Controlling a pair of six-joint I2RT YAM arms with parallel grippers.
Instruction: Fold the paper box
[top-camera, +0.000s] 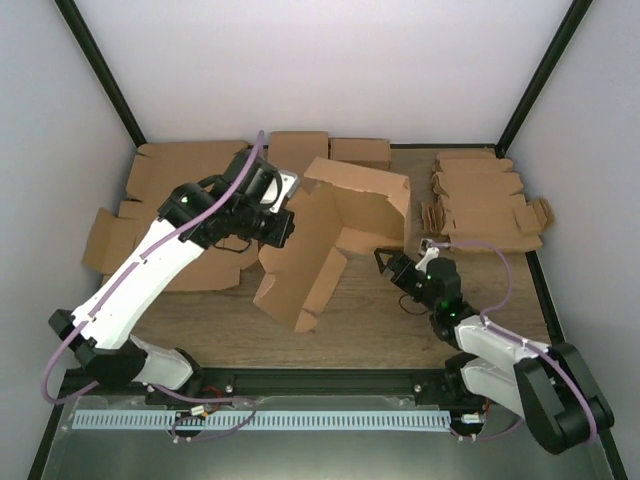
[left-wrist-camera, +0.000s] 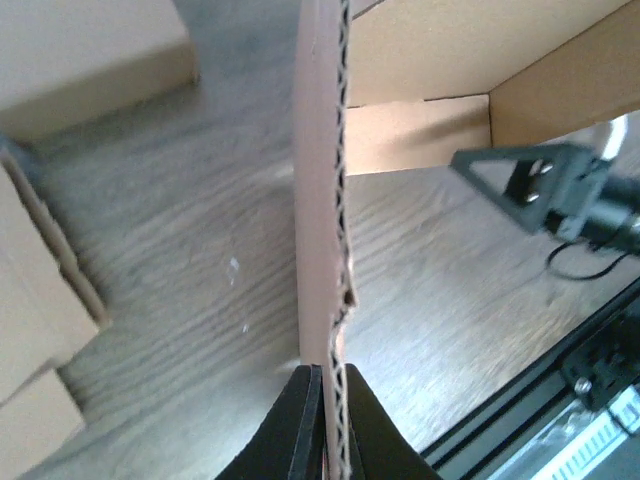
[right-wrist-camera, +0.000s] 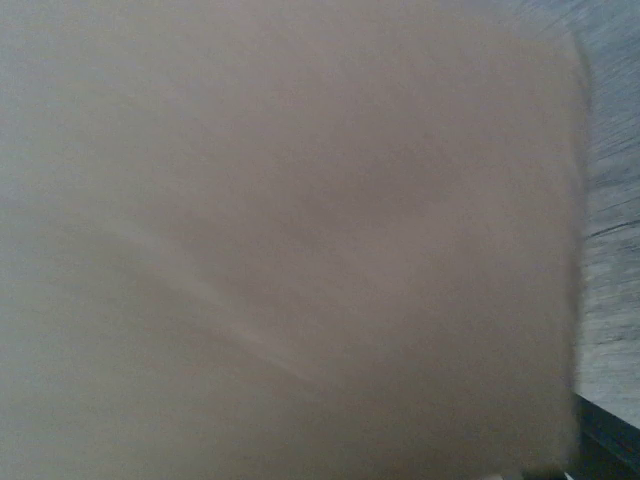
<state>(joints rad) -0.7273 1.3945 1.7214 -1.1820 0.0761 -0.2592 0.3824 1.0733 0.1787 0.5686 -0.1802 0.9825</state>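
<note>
Two grippers engaged: left gripper (left-wrist-camera: 325, 380) clamped on a raised wall of the paper box (top-camera: 335, 235), likely to steady it, right gripper (top-camera: 386, 262) close by, grip unreadable.

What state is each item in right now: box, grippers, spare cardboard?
paper box: partly folded, panels raised, held tilted.
left gripper: shut on a box panel's edge.
right gripper: beside the box; open or shut unclear.
notched cardboard blanks: flat, unfolded.
large cardboard sheets: flat, unfolded.
</note>
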